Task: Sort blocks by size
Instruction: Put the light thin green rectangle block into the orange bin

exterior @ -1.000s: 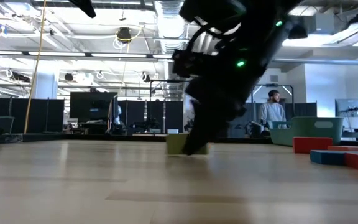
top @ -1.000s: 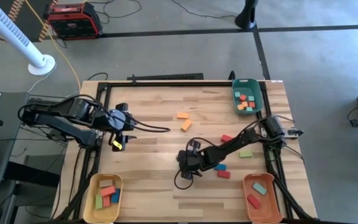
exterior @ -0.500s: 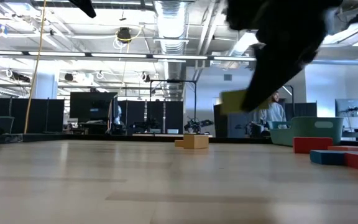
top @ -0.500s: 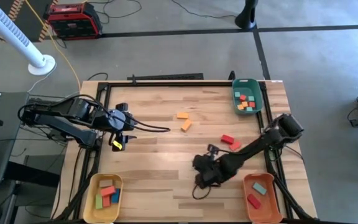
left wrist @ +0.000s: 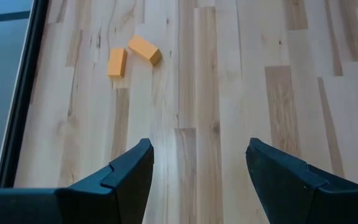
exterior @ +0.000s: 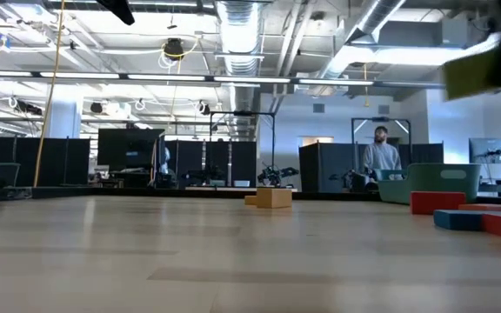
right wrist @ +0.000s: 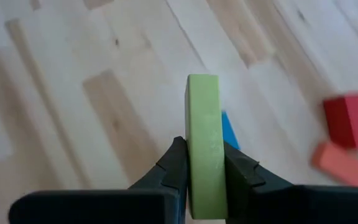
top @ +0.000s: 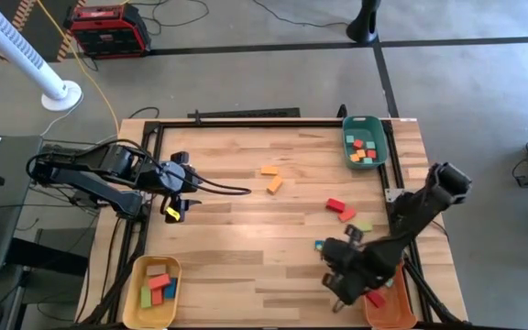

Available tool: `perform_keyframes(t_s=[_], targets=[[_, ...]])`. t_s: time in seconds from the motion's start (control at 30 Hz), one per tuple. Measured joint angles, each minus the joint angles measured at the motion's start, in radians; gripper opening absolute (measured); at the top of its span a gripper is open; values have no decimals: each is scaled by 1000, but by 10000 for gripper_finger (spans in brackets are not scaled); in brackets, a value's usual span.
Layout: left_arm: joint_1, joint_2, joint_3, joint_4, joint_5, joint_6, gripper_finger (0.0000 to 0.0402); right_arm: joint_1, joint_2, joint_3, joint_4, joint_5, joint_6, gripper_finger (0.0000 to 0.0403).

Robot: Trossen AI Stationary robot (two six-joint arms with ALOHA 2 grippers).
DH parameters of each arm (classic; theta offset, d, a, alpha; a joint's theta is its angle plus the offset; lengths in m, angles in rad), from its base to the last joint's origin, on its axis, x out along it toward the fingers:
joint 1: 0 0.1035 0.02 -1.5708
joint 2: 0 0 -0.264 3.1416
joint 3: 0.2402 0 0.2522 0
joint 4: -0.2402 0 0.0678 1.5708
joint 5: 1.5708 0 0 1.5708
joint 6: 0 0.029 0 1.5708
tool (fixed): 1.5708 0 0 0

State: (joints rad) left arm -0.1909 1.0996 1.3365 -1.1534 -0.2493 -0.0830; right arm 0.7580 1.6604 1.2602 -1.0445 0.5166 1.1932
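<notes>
Right gripper, fingers clamped on a green block standing lengthwise between them, hovers just beside the orange tray; left gripper, apart and empty, waits far off.

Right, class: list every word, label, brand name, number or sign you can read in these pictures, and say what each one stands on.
No text can be read in any view.
The small coloured blocks in the green plastic tray: plain faces, no marks.
The flat green block in the right gripper: blank.
The red case on the floor: any lettering is too small to read.
</notes>
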Motion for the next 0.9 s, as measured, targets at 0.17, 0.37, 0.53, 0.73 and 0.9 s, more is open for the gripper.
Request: perform_keyframes(t_s=[0.17, 0.37, 0.53, 0.73, 0.9], targets=[[0, 0, 0, 0, 0, 0, 245, 94, -26, 1, -68, -51, 148, 84], [0, 0, 0, 0, 0, 0, 245, 185, -26, 1, -159, -169, 320, 84], [0, 0, 0, 0, 0, 0, 245, 281, -26, 1, -207, -199, 494, 84], [0, 0, 0, 0, 0, 0, 245, 401, -25, 1, -224, -234, 703, 84], [0, 0, 0, 0, 0, 0, 245, 480, -19, 0, -208, -278, 803, 84]])
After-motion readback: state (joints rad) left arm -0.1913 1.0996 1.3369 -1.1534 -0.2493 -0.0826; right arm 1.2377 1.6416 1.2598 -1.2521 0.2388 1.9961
